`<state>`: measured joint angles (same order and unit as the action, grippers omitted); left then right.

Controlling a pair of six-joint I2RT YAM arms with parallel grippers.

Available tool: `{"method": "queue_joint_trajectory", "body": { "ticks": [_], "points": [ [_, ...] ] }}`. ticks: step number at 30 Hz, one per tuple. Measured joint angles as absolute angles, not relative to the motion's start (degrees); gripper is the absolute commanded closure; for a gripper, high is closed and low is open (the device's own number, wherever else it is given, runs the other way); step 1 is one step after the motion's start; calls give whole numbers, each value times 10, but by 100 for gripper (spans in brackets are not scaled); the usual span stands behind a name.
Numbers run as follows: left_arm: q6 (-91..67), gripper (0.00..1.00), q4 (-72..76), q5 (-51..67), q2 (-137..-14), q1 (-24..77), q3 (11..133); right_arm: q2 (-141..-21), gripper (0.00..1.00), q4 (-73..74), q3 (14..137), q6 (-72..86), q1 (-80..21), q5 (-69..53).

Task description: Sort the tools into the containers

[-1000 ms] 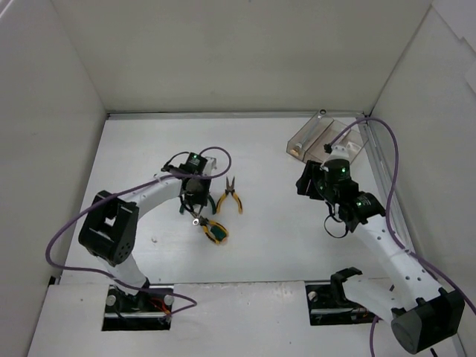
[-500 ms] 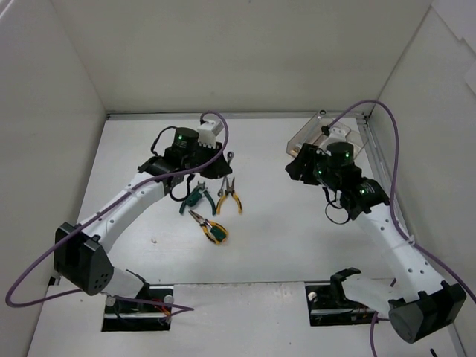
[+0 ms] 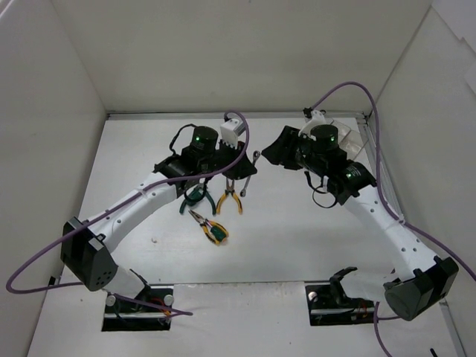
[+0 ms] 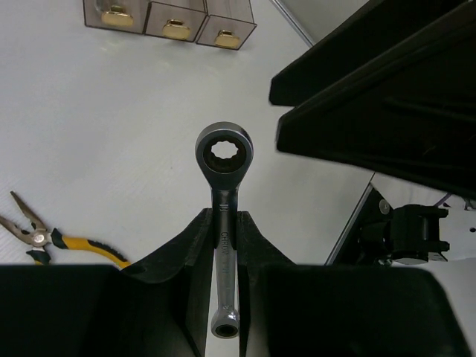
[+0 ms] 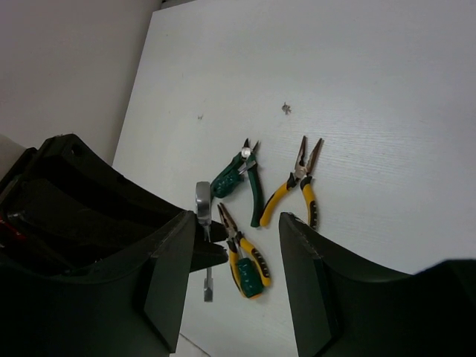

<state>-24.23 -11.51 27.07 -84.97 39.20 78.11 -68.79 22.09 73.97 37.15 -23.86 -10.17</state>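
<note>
- The left gripper (image 4: 223,223) is closed tight on a silver wrench (image 4: 223,186), pinching its shaft between the two fingers. The ring end sticks out past the fingertips and the small end points back toward the wrist.
- In the top view the wrench (image 3: 251,167) is held clear of the table (image 3: 297,238) near the middle of the frame, just right of the pliers.
- The right gripper (image 5: 236,223) has its fingers partly apart and nothing between them. In the top view it hangs above the table just right of the held wrench, apart from it.
- Three pliers lie loose on the table left of centre in the top view: the green-handled pliers (image 3: 197,199), the yellow-handled pliers (image 3: 229,198) just beside them to the right, and the yellow-and-green pliers (image 3: 213,230) below both.
- The tinted clear tray (image 4: 167,11) sits at the top left of the left wrist view, three narrow compartments side by side, a small brass-coloured piece at the near end of each. In the top view the right arm covers most of it.
</note>
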Motion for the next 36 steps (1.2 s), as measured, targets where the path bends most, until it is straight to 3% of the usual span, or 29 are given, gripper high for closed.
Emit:
{"method": "queue_joint_trajectory", "body": {
  "ticks": [18, 21, 24, 27, 28, 31, 33, 34, 36],
  "points": [
    [-242, 100, -113, 268, -877, 409, 816, -713, 58, 192, 741, 392, -287, -85],
    [-242, 100, -113, 269, -877, 411, 816, -713, 63, 191, 741, 392, -292, -77],
    [-242, 100, -113, 269, -877, 414, 816, -713, 75, 190, 741, 390, -295, -71],
    [-242, 100, -113, 267, -877, 415, 816, -713, 91, 193, 739, 386, -295, -59],
    [-242, 100, -113, 265, -876, 415, 816, -714, 100, 193, 738, 386, -295, -55],
    [-242, 100, -114, 263, -876, 415, 816, -714, 100, 191, 735, 384, -295, -51],
    [-242, 90, -116, 261, -876, 415, 816, -714, 100, 188, 733, 382, -296, -50],
    [-242, 70, -117, 261, -876, 415, 816, -714, 100, 187, 731, 381, -296, -50],
    [-241, 56, -118, 259, -876, 415, 816, -714, 100, 185, 728, 375, -297, -47]
  ]
}}
